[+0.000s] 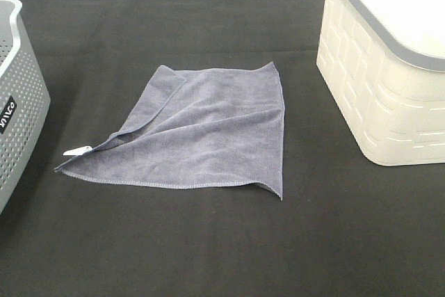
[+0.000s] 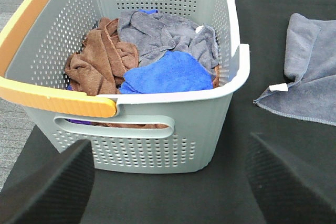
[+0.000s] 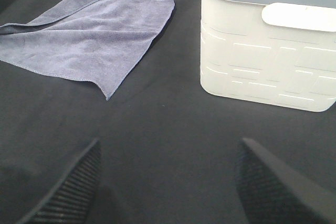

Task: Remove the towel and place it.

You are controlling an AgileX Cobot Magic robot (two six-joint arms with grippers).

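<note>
The greyish-purple square microfibre towel (image 1: 201, 133) lies spread flat on the black table covering (image 1: 208, 255), in the middle of the scene. One edge on its left side is folded over, and a small white tag (image 1: 75, 151) shows at the near left corner. To the left stands a grey perforated plastic basket (image 2: 220, 108) with an orange rim, holding brown, grey and blue cloths (image 2: 152, 61). To the right stands a white plastic basket (image 1: 389, 102) with a grey rim; what is inside it cannot be seen.

The left gripper (image 2: 168, 182) is wide open and holds nothing; it hovers in front of the grey basket. The right gripper (image 3: 168, 187) is also wide open and empty, well apart from the towel.

Judging by this, the towel is already out of the grey basket and laid down flat. No gripper touches it, so little or nothing seems left to do.
</note>
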